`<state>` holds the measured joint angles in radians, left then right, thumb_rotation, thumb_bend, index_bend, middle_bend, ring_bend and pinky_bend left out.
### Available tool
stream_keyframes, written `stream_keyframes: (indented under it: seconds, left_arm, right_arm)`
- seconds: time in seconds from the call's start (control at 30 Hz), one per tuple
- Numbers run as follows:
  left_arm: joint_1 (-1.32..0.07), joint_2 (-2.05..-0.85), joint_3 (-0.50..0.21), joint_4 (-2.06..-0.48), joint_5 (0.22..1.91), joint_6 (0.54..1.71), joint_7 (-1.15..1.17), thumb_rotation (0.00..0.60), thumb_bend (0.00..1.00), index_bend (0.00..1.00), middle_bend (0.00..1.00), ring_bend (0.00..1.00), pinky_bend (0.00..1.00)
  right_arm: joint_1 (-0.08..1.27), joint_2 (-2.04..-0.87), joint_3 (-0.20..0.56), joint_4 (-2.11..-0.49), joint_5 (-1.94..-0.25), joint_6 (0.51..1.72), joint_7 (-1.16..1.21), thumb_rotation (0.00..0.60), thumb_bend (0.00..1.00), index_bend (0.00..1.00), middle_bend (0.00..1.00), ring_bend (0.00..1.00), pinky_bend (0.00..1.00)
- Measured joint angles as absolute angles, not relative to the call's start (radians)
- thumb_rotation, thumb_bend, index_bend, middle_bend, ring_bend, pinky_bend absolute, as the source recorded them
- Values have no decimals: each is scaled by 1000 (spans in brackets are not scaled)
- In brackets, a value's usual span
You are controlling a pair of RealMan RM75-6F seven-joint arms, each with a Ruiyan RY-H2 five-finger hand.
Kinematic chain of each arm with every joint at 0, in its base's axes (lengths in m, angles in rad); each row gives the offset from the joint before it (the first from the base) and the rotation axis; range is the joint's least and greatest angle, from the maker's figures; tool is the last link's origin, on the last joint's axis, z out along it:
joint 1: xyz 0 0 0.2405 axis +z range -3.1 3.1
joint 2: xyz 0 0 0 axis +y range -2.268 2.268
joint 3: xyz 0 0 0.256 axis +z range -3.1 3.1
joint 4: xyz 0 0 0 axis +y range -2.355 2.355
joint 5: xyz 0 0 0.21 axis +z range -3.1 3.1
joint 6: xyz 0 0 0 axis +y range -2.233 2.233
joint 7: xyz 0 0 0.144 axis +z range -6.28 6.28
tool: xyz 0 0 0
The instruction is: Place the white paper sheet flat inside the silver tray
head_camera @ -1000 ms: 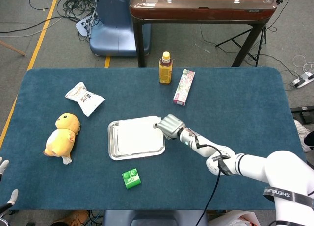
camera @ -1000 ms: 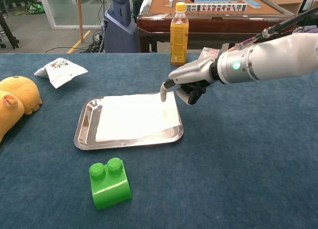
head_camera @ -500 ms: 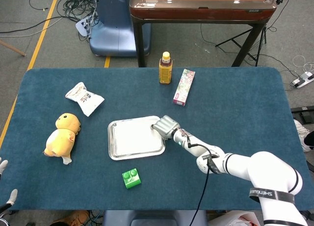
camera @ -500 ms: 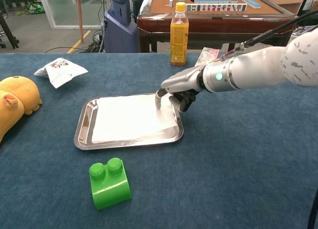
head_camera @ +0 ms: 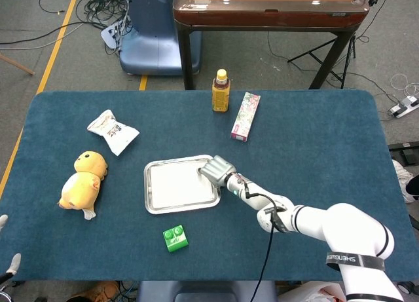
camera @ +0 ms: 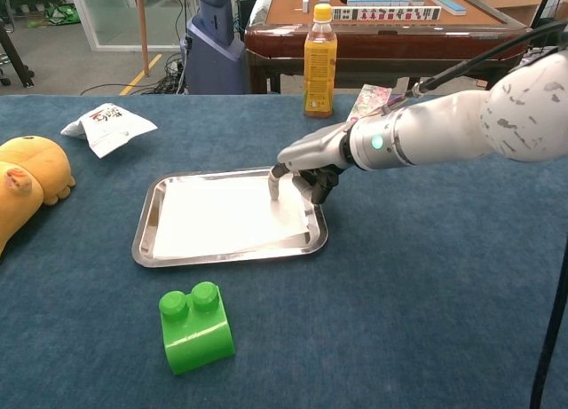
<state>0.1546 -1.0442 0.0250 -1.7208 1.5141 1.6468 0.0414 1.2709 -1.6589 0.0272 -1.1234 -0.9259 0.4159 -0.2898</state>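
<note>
The white paper sheet point(head_camera: 173, 184) point(camera: 222, 218) lies flat inside the silver tray point(head_camera: 148, 190) point(camera: 142, 236) at the table's middle. My right hand point(head_camera: 216, 169) point(camera: 311, 161) hovers over the tray's far right corner. One of its fingertips point(camera: 273, 189) points down and presses on the sheet near its right edge, while the other fingers are curled in. Of my left hand point(head_camera: 13, 261), only two spread fingertips show at the bottom left edge of the head view, far from the tray.
A green brick point(head_camera: 175, 238) point(camera: 195, 327) sits in front of the tray. Left of it are a yellow plush chick point(head_camera: 84, 179) point(camera: 27, 178) and a snack bag point(head_camera: 112, 132) point(camera: 106, 125). Behind stand a bottle point(head_camera: 220, 91) point(camera: 319, 58) and a pink box point(head_camera: 245, 116).
My right hand slid left over the tray, pushing the sheet with it. The sheet's right edge, which overhung the rim, now lies inside the tray.
</note>
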Motion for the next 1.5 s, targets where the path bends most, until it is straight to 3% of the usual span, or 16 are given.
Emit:
stream_keyframes:
  seconds: [0.37, 0.6, 0.67, 0.83, 0.9, 1.0, 1.1, 1.23, 1.33, 1.5]
  left_arm:
    - [156, -1043, 24, -1718, 1515, 1648, 36, 600, 335, 66, 22, 37, 9]
    - [150, -1036, 18, -1727, 1520, 1650, 40, 600, 335, 66, 22, 37, 9]
    - [147, -1035, 16, -1729, 1523, 1651, 41, 600, 335, 66, 22, 37, 9]
    - [138, -1037, 12, -1730, 1527, 1642, 41, 600, 335, 66, 22, 38, 8]
    - [131, -1038, 11, -1729, 1528, 1635, 42, 600, 335, 66, 22, 37, 8]
    - [122, -1040, 6, -1728, 1532, 1630, 39, 600, 335, 66, 22, 37, 8]
    - [114, -1040, 3, -1727, 1534, 1623, 39, 600, 335, 66, 22, 37, 7]
    - [102, -1041, -2, -1728, 1540, 1616, 39, 600, 335, 66, 22, 38, 5]
    - [91, -1046, -5, -1728, 1546, 1608, 43, 600, 335, 66, 22, 37, 3]
    - [75, -1051, -13, -1732, 1551, 1599, 49, 600, 335, 66, 22, 38, 3]
  right_arm:
    - [1261, -1639, 35, -1155, -934, 443, -277, 600, 1000, 242, 1000, 1000, 1000]
    - [1217, -1544, 64, -1277, -976, 532, -245, 600, 1000, 242, 1000, 1000, 1000]
    - [1198, -1504, 68, -1323, -981, 567, -242, 600, 958, 242, 1000, 1000, 1000]
    - [1119, -1380, 65, -1482, -988, 707, -257, 600, 652, 242, 944, 955, 1000]
    - [1078, -1325, 58, -1555, -989, 775, -272, 600, 555, 242, 886, 923, 1000]
    - [1010, -1245, 45, -1653, -987, 870, -292, 600, 503, 242, 754, 835, 985]
    - [934, -1166, 27, -1734, -988, 957, -305, 600, 499, 242, 628, 692, 854]
    - [838, -1087, -3, -1809, -1011, 1052, -308, 600, 501, 241, 446, 404, 366]
    - [775, -1055, -27, -1841, -1049, 1122, -317, 600, 500, 239, 350, 272, 287]
    - [653, -1024, -65, -1877, -1133, 1255, -327, 600, 501, 222, 272, 192, 265]
